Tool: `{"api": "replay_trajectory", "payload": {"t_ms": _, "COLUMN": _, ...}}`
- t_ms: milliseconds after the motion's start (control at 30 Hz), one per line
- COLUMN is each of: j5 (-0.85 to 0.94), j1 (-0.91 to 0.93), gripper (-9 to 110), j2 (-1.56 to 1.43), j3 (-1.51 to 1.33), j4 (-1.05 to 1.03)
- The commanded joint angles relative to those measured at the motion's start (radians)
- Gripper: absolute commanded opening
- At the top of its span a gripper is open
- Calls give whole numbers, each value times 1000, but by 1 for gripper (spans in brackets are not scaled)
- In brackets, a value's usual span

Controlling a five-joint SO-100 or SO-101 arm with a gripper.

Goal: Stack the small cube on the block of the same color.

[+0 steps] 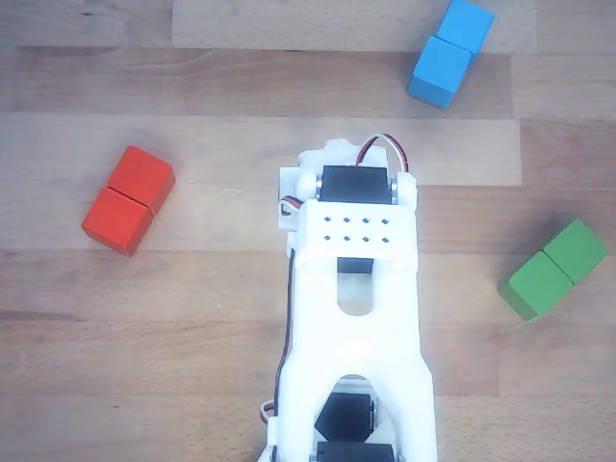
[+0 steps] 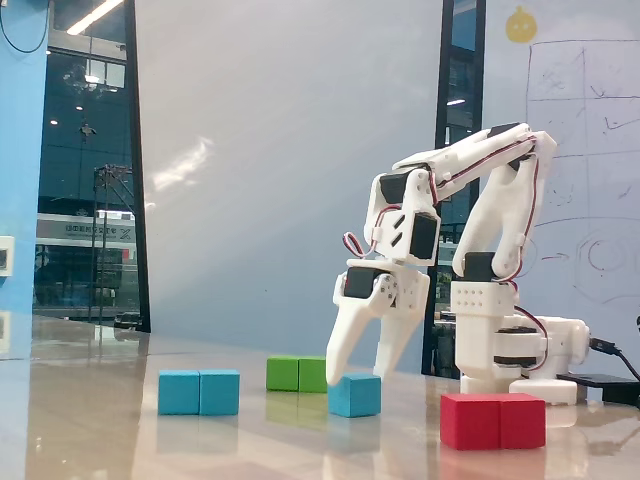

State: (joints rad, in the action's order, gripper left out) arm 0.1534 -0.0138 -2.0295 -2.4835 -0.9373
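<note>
- Background, fixed view: a pale wall panel, dark glass at left and a whiteboard with sketches at right.
- Desk: glossy and reflective in the fixed view; in the other view it shows as light wood planks.
- Arm: white with black servos, base at the right of the fixed view, reaching down and left. From above, its body fills the lower middle of the other view.
- End effector: fingers spread apart, tips low, one either side of the small cube's top; contact cannot be judged.
- Red block: nearest the camera, right. At the left in the other view.
- The block: blue, seam mid-length, lying on the desk at the left, well apart from the arm. Top right in the other view.
- Green block: behind, just left of the small cube. At the right edge in the other view.
- Small cube: blue, resting on the desk between the blue and red blocks; hidden under the arm in the other view.
</note>
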Motion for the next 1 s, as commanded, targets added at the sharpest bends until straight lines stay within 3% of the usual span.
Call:
{"api": "replay_trajectory", "payload": {"t_ms": 0, "j5": -5, "j1": 6, "gripper": 24, "j2": -6, "j3": 55, "j4": 40}}
{"api": "replay_trajectory", "payload": {"t_ms": 333, "j5": -6, "j1": 8, "gripper": 24, "j2": -5, "j3": 41, "j4": 81}}
{"api": "replay_trajectory", "payload": {"t_ms": 700, "j5": -6, "j1": 8, "gripper": 2, "j2": -5, "j3": 40, "j4": 75}}
{"api": "replay_trajectory", "payload": {"t_ms": 967, "j5": -5, "j1": 8, "gripper": 3, "j2": -9, "j3": 41, "j4": 75}}
